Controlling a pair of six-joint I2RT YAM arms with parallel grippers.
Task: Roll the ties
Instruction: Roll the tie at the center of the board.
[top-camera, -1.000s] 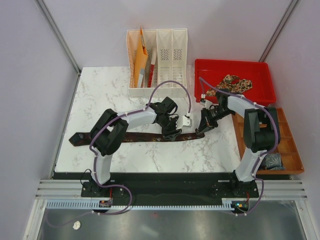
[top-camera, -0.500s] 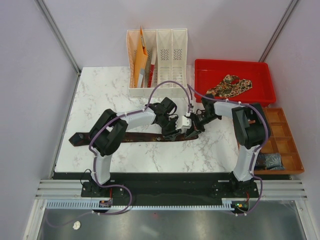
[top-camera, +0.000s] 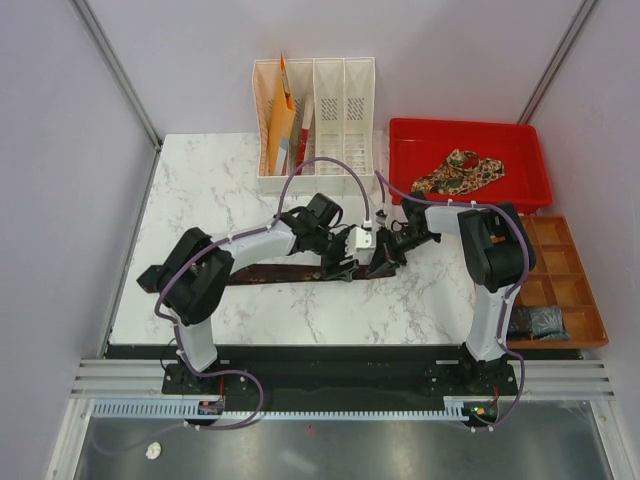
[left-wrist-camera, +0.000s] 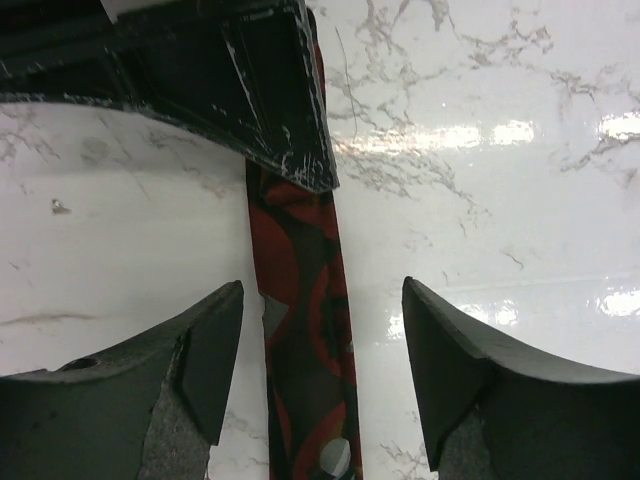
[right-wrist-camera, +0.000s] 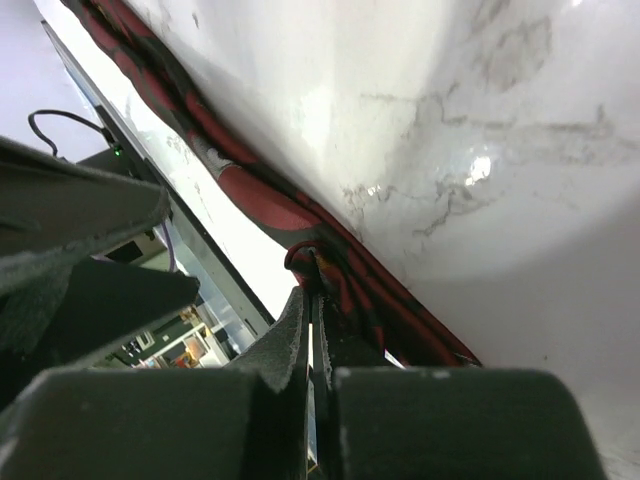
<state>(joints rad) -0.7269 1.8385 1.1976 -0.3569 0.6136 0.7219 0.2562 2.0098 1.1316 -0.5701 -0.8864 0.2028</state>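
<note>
1. Maroon tie (top-camera: 275, 272) lies flat along the near part of the surface (top-camera: 220, 180), running left to right. Its right end sits at the two end effectors.
2. Right end effector (right-wrist-camera: 312, 292) is clamped shut on that end, with the fabric doubled over at the tips. Looks like the first turn of the roll.
3. Left end effector (left-wrist-camera: 322, 290) is spread wide and straddles the tie just beside the pinch, not gripping it.
4. To do this step well, my read: wind the pinched end over itself in tight turns. Use the left one to hold the strip flat and straight so the roll doesn't cone or skew. Go slow, the marble is glossy.
5. Red tray (top-camera: 520, 135), back right: paisley tie (top-camera: 460, 170) bunched inside, not rolled.
6. White file rack (top-camera: 345, 110), back centre: orange folders (top-camera: 281, 120) in the left slots.
7. Brown compartment tray (top-camera: 575, 300), far right: dark item (top-camera: 546, 321) in a near cell, can't tell what.
</note>
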